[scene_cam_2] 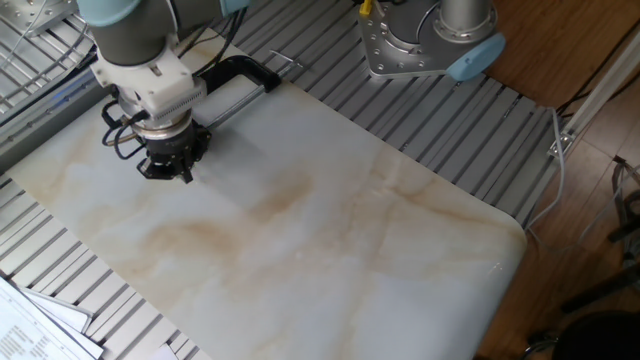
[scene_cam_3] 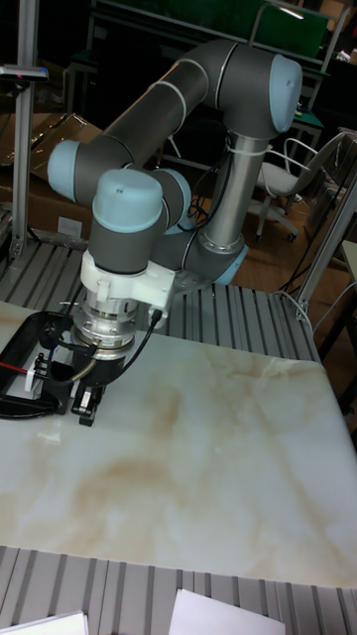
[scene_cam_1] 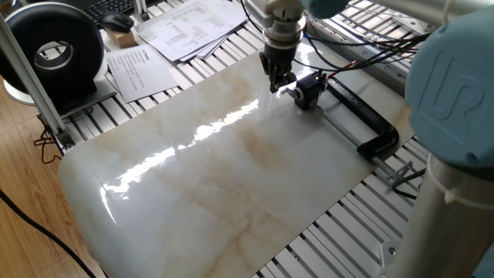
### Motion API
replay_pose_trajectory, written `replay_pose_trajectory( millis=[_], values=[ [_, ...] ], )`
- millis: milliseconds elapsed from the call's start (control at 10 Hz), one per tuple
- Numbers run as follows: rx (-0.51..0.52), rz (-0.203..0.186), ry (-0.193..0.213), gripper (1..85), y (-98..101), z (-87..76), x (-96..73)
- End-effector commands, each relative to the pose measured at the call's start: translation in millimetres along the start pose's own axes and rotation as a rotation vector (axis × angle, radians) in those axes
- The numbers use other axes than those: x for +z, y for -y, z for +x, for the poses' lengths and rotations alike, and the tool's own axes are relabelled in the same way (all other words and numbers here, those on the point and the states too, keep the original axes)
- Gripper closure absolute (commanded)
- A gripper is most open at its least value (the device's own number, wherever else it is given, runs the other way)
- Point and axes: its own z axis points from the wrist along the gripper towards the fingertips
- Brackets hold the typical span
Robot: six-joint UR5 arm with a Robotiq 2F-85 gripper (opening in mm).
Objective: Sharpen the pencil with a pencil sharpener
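The pencil sharpener [scene_cam_1: 308, 89] is a small black box with a silvery face. It sits at the far edge of the marble board [scene_cam_1: 224, 170], held by a long black clamp [scene_cam_1: 369, 116]. My gripper [scene_cam_1: 275, 83] points down just left of that face, a small gap away. Its dark fingers look drawn together. From the opposite side the gripper [scene_cam_2: 171, 168] hides the sharpener. In the tall view the gripper [scene_cam_3: 87, 404] stands right of the sharpener [scene_cam_3: 40, 369]. The pencil is too small or hidden to make out in any view.
A black round device [scene_cam_1: 58, 52] and loose papers [scene_cam_1: 181, 27] lie beyond the board's left end. Cables [scene_cam_1: 363, 58] run behind the clamp [scene_cam_2: 240, 72]. The arm's base [scene_cam_2: 430, 35] stands on slatted metal [scene_cam_2: 450, 130] past the board.
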Motion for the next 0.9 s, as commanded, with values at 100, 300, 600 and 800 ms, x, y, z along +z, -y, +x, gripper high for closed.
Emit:
replay_pose_trajectory(
  millis=[100,300,600,800],
  values=[
    [0.007,-0.032,0.020,84.3,-20.6,7.0,-6.6],
    [-0.011,-0.013,0.004,84.3,-20.8,18.3,-1.6],
    [-0.013,0.003,0.002,84.3,-18.3,17.0,7.9],
    [-0.005,0.020,0.004,84.3,-15.8,9.1,20.3]
  ],
)
